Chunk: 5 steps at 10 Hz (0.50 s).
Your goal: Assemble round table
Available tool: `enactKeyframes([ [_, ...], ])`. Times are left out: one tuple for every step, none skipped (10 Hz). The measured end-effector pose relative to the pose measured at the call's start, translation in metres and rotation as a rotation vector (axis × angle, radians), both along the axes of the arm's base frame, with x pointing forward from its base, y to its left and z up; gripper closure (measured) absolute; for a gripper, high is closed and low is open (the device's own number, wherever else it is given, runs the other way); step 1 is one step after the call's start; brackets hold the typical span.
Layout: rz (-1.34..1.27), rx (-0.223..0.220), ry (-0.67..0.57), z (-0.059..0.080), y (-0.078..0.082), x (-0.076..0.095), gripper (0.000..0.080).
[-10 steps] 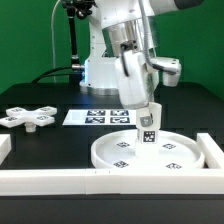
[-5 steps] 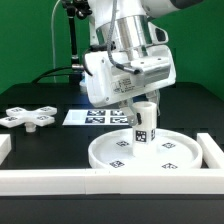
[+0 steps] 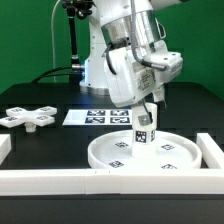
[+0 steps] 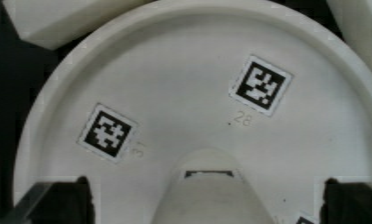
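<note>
The large rimmed round disc [image 3: 150, 152] lies flat on the black table, tags facing up. The short cylinder leg [image 3: 146, 130] stands upright at its middle. My gripper [image 3: 149, 108] is right above the leg, with its fingers down either side of the leg's top. In the wrist view the leg [image 4: 209, 185] rises between my dark fingers [image 4: 58, 200]. There is a gap on each side, so the gripper [image 4: 204, 203] is open. The disc [image 4: 183, 70] fills that view. The cross-shaped base [image 3: 28, 117] lies on the table at the exterior view's left.
The marker board [image 3: 98, 117] lies behind the disc near the robot's base. A long white rail [image 3: 60, 178] runs along the front edge and another rail [image 3: 212, 150] stands at the exterior view's right, close to the disc.
My wrist turned about the leg's axis and has now turned back the other way. The leg stays upright on the disc. The base has not moved.
</note>
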<state>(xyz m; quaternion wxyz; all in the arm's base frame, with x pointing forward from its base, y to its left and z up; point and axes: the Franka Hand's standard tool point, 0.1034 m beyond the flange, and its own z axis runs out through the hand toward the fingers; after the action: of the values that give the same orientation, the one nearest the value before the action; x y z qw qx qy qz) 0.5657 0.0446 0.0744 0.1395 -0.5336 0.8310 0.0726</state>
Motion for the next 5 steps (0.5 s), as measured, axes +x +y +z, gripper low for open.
enactKeyframes([
  [0.079,-0.013,-0.022,-0.0004,0.0002,-0.0002,0.0152],
  [0.14,-0.023,-0.039,-0.0005,0.0001,-0.0002,0.0151],
  [0.22,-0.036,-0.061,-0.0007,0.0,-0.0004,0.0151],
  [0.344,-0.047,-0.065,-0.0017,0.0014,-0.0032,0.0151],
  [0.497,-0.064,-0.055,-0.001,0.0019,-0.0051,0.0151],
])
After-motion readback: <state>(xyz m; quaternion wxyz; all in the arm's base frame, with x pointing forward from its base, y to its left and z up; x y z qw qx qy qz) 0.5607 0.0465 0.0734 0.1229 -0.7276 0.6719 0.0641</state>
